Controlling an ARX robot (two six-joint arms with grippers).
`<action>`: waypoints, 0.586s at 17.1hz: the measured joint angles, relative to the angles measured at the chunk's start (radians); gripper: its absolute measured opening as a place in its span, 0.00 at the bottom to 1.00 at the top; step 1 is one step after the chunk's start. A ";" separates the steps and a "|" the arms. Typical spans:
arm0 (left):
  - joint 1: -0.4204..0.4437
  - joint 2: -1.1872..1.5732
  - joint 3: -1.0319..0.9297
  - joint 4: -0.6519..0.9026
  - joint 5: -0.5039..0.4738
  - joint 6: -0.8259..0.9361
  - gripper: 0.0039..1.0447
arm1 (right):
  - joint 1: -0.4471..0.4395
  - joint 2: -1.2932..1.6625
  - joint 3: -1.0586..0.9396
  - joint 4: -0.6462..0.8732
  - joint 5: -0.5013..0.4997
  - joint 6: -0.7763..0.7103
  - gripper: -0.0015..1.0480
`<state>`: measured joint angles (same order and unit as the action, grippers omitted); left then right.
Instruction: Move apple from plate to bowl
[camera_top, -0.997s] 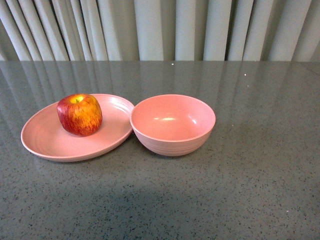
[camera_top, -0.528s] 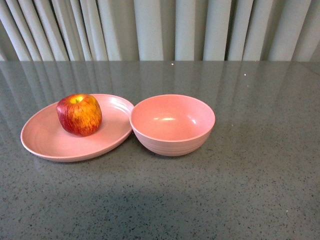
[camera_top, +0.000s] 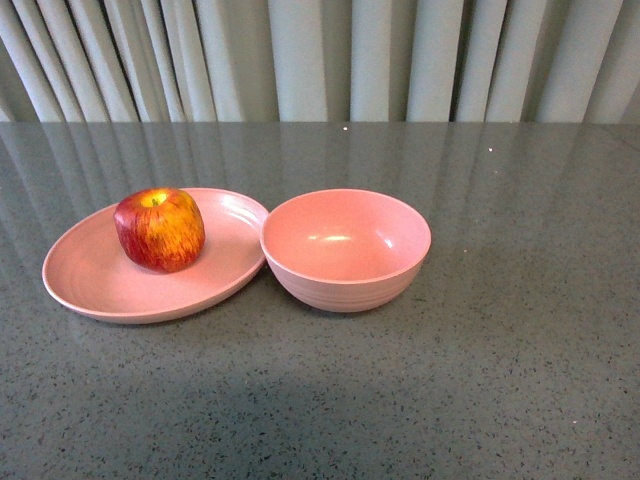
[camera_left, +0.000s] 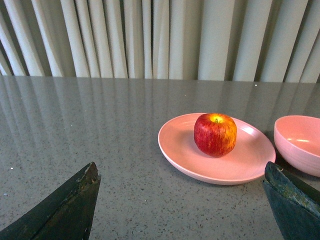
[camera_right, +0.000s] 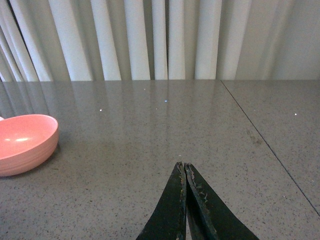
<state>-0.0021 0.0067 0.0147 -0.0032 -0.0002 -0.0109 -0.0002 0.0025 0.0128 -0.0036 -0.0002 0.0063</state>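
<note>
Fingers (camera_left: 67, 210) of the left gripper (camera_left: 181, 169), two in number, stand wide apart in the left wrist view, with nothing between them but open desk (camera_top: 500, 380); they grasp nothing. The right gripper (camera_right: 183, 165) also shows two fingers (camera_right: 170, 212), dark and pressed together along their length, tips meeting, with nothing caught between them. Both grippers hang above the grey speckled desk, clear of every item. Items counted on the desk: one apple (camera_top: 159, 230), one plate (camera_top: 90, 275), one bowl (camera_top: 340, 290). The apple, red with yellow-orange streaks and a yellow stem dimple turned upward, sits upright on the plate, near its middle and within the low rim. The plate, pale pink and shallow, lies on the robot's left. The bowl, pale pink, deeper and narrower, stands just to the right of the plate and holds nothing. Bowl rim and plate rim come together at one spot; whether they touch cannot be confirmed. From the left wrist, the apple and plate lie ahead of the open fingers, with the bowl cut by the frame edge. From the right wrist, only part of the bowl is visible, well apart from the closed fingers. One pleated pale curtain (camera_top: 300, 60) hangs behind the desk.
</note>
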 joint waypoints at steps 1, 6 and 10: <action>0.000 0.000 0.000 0.000 0.000 0.000 0.94 | 0.000 0.000 0.000 0.000 0.000 0.000 0.02; 0.000 0.000 0.000 0.000 0.000 0.000 0.94 | 0.000 0.000 0.000 0.000 0.000 0.000 0.36; 0.000 0.000 0.000 0.000 0.000 0.000 0.94 | 0.000 0.000 0.000 0.000 0.000 0.000 0.72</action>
<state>-0.0021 0.0067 0.0147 -0.0032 -0.0002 -0.0105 -0.0002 0.0025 0.0128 -0.0040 -0.0002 0.0063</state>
